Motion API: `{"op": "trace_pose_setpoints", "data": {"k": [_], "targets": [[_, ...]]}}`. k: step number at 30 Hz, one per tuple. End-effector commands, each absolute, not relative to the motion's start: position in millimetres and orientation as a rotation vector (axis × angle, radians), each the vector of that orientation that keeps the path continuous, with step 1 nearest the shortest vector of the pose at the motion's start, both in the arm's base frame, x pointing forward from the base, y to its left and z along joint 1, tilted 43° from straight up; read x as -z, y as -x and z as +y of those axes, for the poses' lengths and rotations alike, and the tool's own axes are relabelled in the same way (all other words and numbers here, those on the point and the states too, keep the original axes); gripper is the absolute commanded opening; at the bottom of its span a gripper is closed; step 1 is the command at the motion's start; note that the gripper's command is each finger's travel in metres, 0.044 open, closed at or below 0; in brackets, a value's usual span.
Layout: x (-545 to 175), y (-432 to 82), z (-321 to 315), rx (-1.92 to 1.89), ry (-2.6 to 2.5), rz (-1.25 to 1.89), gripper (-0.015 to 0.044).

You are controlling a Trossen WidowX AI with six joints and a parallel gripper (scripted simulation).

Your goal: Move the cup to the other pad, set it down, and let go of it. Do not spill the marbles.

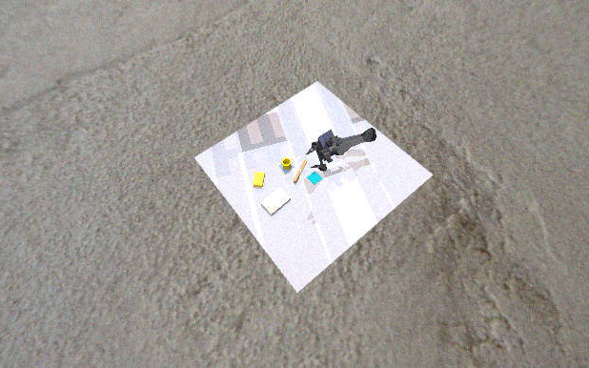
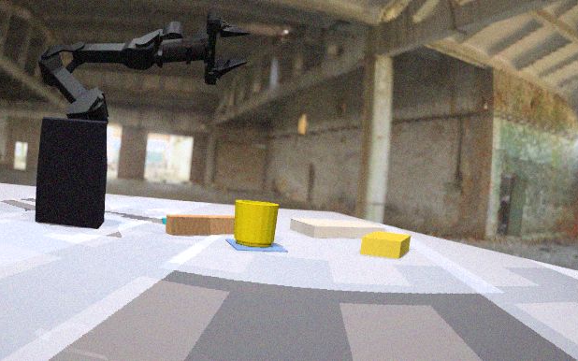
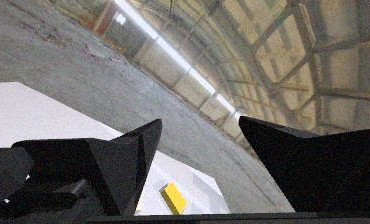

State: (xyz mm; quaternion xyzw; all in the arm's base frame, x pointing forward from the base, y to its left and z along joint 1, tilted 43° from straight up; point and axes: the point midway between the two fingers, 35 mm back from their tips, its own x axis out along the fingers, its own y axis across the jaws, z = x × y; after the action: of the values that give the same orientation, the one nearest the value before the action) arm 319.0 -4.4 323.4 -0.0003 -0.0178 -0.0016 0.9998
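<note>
Gripper [image 1: 309, 160] [image 2: 247, 48] [image 3: 200, 121] fingers are standing wide apart with nothing between them — open, and hanging high over the counter [image 1: 301, 248] [image 2: 286, 276] [image 3: 41, 115], well apart from the cup. Only the exterior view is showing that height; the top view is flattening it, while revealing the cyan pad [image 1: 314, 177], which in the exterior view is peeking out as a mere sliver behind the wooden bar. The wrist view is catching the yellow block [image 1: 258, 179] [image 2: 385, 244] [image 3: 173, 198] between the fingertips but well beyond them, and is not showing the cup.

Of the containers, the yellow cup [image 1: 287, 164] [image 2: 255, 223] is the one in sight, standing upright on the blue pad [image 1: 282, 167] [image 2: 235, 245]. The top view is looking into its mouth, yet the inside is too small to tell marbles; the exterior view is meeting only its outer wall.

Among the other things, the black pedestal [image 2: 72, 173] is bearing the arm [image 1: 351, 141] [image 2: 104, 53]. A cream slab [image 1: 275, 201] [image 2: 338, 227] is lying flat, well clear of both pads. The wooden bar [image 1: 300, 172] [image 2: 199, 224] is lying between the cup and the cyan pad — right across the straight way from one to the other. Smallest, the yellow block is resting near the slab, apart from the cup.
</note>
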Motion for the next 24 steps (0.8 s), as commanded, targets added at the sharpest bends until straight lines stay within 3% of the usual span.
{"op": "trace_pose_setpoints", "data": {"k": [1,9,16,24], "targets": [[-321.4,-320.7,-4.5,0.002,0.009,-0.025,0.0374],[-218.3,-375.1,-13.7,-0.154,0.335,0.432,0.0166],[-117.9,-387.5,-20.3,-0.465,0.533,0.772,0.0166],[-20.8,-362.2,-19.2,-0.934,0.563,0.978,0.0166]]}}
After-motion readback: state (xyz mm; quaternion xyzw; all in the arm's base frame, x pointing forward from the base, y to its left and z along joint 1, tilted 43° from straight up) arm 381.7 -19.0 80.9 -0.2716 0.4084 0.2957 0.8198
